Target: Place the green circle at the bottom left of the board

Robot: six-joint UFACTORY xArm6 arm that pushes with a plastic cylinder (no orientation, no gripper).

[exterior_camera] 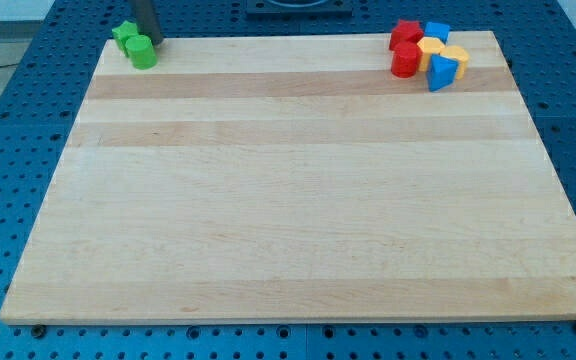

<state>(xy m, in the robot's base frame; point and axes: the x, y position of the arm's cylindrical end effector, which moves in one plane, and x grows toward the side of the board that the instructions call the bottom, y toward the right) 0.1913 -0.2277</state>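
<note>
The green circle (142, 52) is a short green cylinder near the top left corner of the wooden board (298, 200). A second green block (124, 35), of an angular star-like shape, touches it at its upper left. My tip (154, 41) stands at the view's top left, just right of and above the green circle, close to or touching it. The rod's upper part is cut off by the view's top edge.
A cluster of blocks lies at the top right corner: a red block (405, 34), a red cylinder (405, 60), a blue block (436, 32), yellow blocks (434, 48) (455, 54) and a blue triangular block (441, 73). Blue perforated table surrounds the board.
</note>
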